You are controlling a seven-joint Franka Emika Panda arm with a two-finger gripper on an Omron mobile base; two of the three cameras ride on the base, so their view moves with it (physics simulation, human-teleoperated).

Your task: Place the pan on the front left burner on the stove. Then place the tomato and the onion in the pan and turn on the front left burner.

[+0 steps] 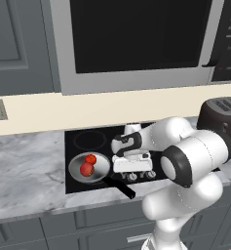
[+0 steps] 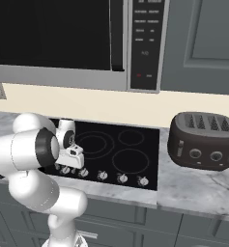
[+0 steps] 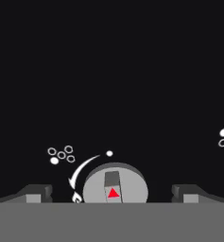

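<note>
Shallow silver-grey pan (image 1: pixel 89 167), black handle toward the front edge, sits at the glossy black stove's (image 1: pixel 87 139) front left with bright-red tomato (image 1: pixel 90 159) and duller onion (image 1: pixel 86 169) inside; right of it, gripper (image 3: pixel 111 196) released, round silver knob (image 3: pixel 115 189) centred between its tips.

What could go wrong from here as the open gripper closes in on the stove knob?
The knob sits low between the wide-open fingers, so the gripper might close too high and slip off. Neighbouring knobs stand close in the row, so it might turn the wrong burner. The pan handle pokes toward the hand; a bump could shift the tomato and onion.
</note>
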